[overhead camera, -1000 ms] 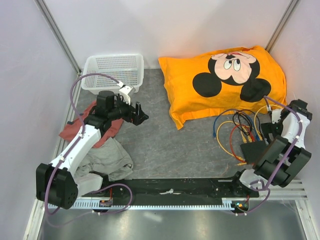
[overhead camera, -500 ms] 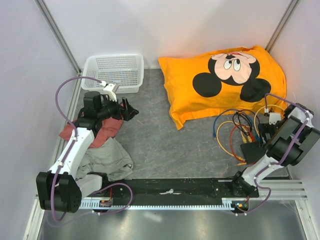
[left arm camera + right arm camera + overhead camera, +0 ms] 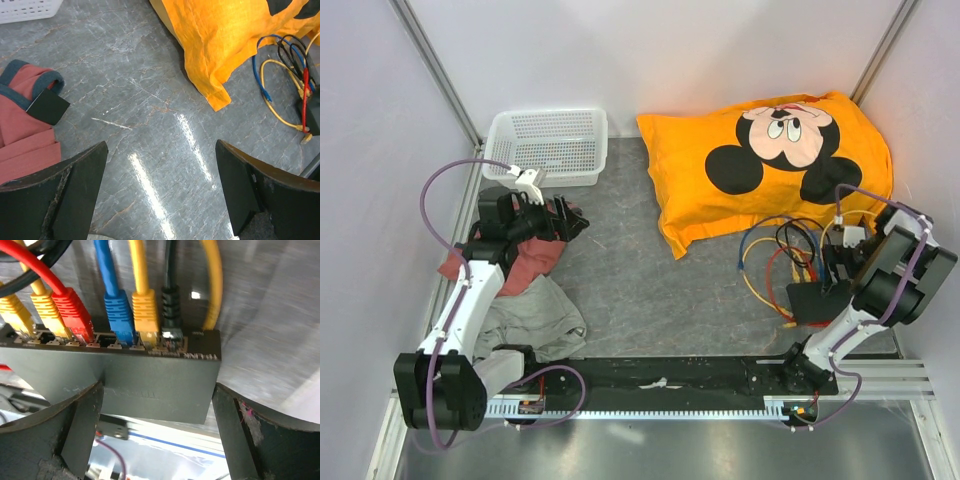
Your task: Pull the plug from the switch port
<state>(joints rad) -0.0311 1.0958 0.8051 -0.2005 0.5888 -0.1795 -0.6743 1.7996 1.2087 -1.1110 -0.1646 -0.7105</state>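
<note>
Grey marbled tabletop [image 3: 620, 290]. Beyond left gripper [image 3: 161, 145]: white mesh basket [image 3: 548, 145]. Beneath and behind it: red garment [image 3: 525, 262], beige cloth [image 3: 530, 320]. Below right gripper [image 3: 157, 390]: black switch [image 3: 810, 300], coloured cables [image 3: 760, 265]. Beyond: orange Mickey Mouse pillow [image 3: 700, 190].

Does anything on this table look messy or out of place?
Crumpled clothes lie heaped beside the left arm, outside the white basket, and the cables at the switch sprawl in loose tangled loops. Nothing looks broken or spilled.

Robot lab cell, white walls [image 3: 620, 50], wiring rail [image 3: 670, 372]
</note>
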